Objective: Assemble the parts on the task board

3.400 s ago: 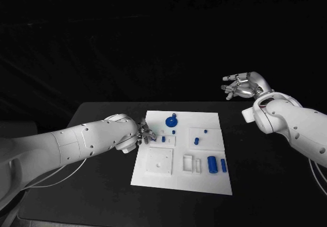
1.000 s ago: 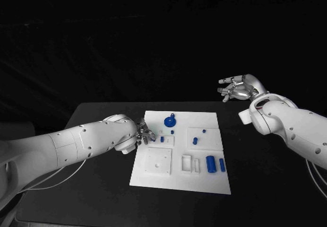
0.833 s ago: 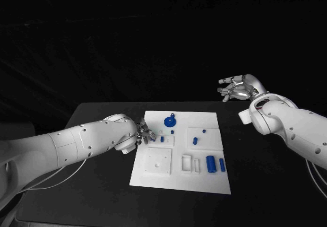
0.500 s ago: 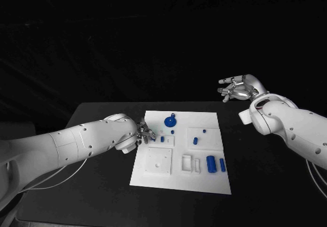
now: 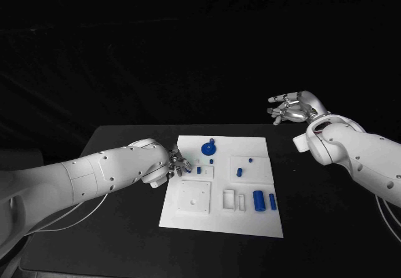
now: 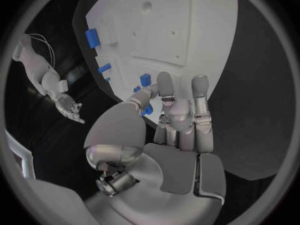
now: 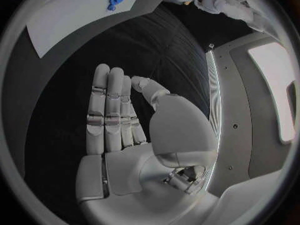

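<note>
Left hand (image 5: 175, 164) sits at the board's (image 5: 194, 215) left edge, fingers together, holding nothing I can see; my right hand (image 5: 290, 108) hangs raised beyond the worktop's (image 5: 117, 231) far right corner, empty, fingers loosely apart.

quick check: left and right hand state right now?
Left hand: at the task board's left edge; fingers together, whether it holds anything cannot be told.
Right hand: open, raised beyond the table, holding nothing.

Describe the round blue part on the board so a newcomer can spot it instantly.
Start at the white task board in the middle of the black table. Go to its far edge, away from the robot: the round blue part lies there, just beyond the left hand. It is the one disc; the other blue parts are small bars and pegs.
</note>
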Motion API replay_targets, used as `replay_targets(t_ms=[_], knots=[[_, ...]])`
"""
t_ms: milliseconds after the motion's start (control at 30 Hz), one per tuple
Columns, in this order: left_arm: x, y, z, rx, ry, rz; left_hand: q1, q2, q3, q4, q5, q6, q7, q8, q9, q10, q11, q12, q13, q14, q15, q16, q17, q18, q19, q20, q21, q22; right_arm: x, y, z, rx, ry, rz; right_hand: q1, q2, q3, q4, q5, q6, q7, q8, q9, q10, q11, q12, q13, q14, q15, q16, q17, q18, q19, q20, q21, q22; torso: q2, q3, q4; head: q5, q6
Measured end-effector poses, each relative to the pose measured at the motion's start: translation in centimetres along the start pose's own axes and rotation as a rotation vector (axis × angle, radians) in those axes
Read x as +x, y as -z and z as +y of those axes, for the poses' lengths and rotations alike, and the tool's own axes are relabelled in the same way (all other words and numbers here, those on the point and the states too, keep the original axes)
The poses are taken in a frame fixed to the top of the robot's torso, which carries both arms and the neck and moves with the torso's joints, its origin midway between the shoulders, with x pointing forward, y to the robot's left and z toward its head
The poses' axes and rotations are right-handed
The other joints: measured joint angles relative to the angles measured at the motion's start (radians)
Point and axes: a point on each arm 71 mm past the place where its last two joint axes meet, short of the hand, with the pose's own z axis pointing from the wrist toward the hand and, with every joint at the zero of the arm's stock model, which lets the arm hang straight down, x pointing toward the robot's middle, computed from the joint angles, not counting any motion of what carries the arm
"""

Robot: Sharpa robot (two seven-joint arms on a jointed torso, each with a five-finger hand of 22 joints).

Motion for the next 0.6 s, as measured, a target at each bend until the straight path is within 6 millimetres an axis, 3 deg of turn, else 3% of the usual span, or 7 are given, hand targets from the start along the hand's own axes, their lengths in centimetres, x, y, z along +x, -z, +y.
replay_targets(t_ms=[600], knots=[[0.08,-0.06,-0.21,0.004,-0.021,-0.007,-0.005,-0.004,0.007,-0.001,-0.004,0.0,0.0,0.003,0.001,0.0,0.0,0.0,0.001,0.0,0.0,0.0,-0.002,0.0,0.0,0.0,0.0,0.0,0.02,0.0,0.02,-0.001,0.004,0.001,0.0,0.0,0.0,0.0,0.0,0.0,0.0,0.0,0.0,-0.001,-0.001,0.0,0.0,0.0,0.0,0.0,0.0,0.0,0.0,0.0,0.001,0.002,0.0,-0.0002,0.0003,0.003,0.002]])
